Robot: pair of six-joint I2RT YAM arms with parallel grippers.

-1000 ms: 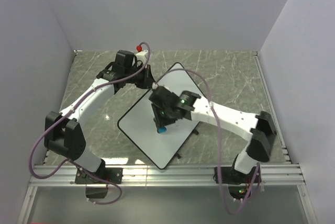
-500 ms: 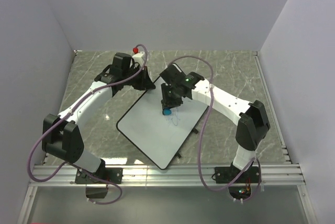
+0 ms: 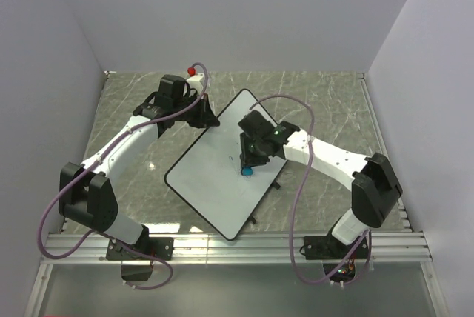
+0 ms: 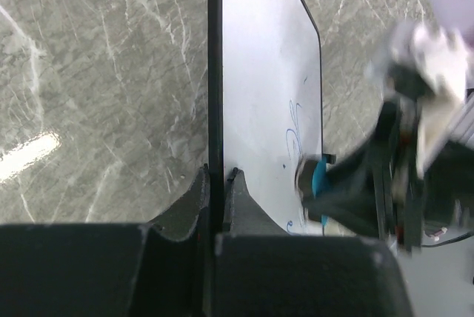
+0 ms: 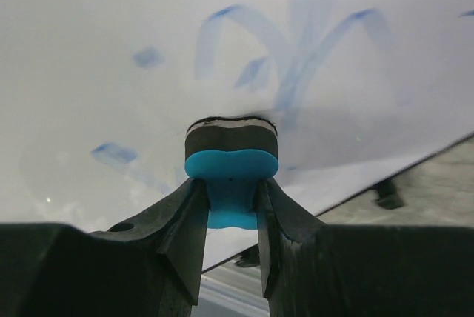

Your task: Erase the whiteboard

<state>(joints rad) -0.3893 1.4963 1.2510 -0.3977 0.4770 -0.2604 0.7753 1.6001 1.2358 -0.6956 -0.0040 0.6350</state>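
The whiteboard (image 3: 215, 184) lies tilted on the marble table, white with a thin black rim. Faint blue scribbles (image 5: 296, 58) remain on it, also seen in the left wrist view (image 4: 292, 128). My right gripper (image 3: 247, 165) is shut on a small blue eraser (image 5: 230, 169), its dark felt face pressed on the board. The eraser shows in the top view (image 3: 246, 171) and the left wrist view (image 4: 318, 184). My left gripper (image 3: 209, 119) is shut on the whiteboard's upper left rim (image 4: 215, 72), one finger on each side of the edge.
The grey marble table (image 3: 133, 109) is boxed in by pale walls on three sides. A metal rail (image 3: 237, 247) runs along the near edge by the arm bases. Purple cables loop over both arms.
My right gripper, with the eraser, swept up the board from its middle toward the upper part, then back down and right. Some blue scribble is smeared. The left gripper has held still.
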